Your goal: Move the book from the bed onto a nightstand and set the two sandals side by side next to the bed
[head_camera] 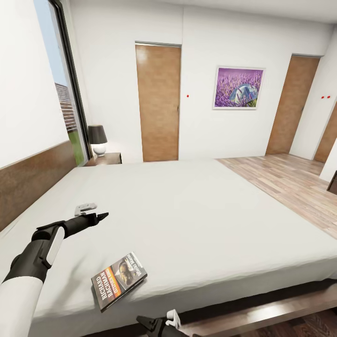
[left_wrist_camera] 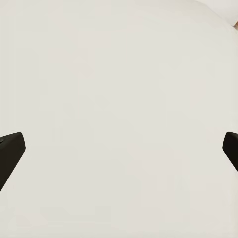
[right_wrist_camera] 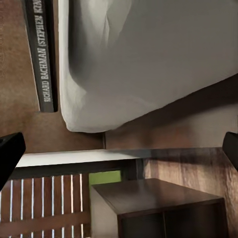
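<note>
Right at the near edge of the bed (head_camera: pixel 196 206), the right gripper (head_camera: pixel 157 324) sits low by the dark base, and its wrist view shows the fingertips spread wide with nothing between them, so its jaws are open; the book (head_camera: pixel 119 280) lies flat on the mattress just beyond it, close to the near edge, cover up. Further in, the left gripper (head_camera: pixel 96 217) hovers over bare mattress, jaws wide apart too, empty. Far off by the window stands a nightstand (head_camera: pixel 105 158) with a lamp (head_camera: pixel 98 139). This looks like the book step, not yet grasped; next, I'd say, the right gripper must rise and close on the book's near edge
</note>
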{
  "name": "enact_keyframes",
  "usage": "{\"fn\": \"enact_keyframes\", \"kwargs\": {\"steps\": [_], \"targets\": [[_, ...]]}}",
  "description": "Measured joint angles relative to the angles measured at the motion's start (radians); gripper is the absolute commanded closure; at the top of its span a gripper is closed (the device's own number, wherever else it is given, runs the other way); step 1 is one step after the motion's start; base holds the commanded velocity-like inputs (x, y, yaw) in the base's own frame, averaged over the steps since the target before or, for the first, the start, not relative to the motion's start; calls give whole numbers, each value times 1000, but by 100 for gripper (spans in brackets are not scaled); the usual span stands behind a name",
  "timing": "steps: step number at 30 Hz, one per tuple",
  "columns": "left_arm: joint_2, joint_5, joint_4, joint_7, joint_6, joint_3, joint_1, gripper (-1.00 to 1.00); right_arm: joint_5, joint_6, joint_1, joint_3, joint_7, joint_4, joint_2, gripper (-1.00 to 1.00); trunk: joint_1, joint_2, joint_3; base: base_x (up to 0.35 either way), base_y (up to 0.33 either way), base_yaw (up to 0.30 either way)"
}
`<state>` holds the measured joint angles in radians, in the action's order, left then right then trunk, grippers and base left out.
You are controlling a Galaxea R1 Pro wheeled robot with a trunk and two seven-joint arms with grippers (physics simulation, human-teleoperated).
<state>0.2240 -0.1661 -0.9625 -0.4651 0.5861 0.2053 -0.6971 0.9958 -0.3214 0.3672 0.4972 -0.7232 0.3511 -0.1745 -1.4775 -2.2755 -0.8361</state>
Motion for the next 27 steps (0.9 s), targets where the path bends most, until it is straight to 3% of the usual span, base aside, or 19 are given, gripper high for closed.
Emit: {"fn": "enact_keyframes", "kwargs": {"steps": [14,27], "targets": [[0,0,0,0,0,0,0,-100,7,0,0,6,6,47,0,-100,0,0,0,0,0,0],[0,0,1,0,0,0,0,-100,8,-1,0,6,67,105,0,-100,0,0,0,0,0,0]]}}
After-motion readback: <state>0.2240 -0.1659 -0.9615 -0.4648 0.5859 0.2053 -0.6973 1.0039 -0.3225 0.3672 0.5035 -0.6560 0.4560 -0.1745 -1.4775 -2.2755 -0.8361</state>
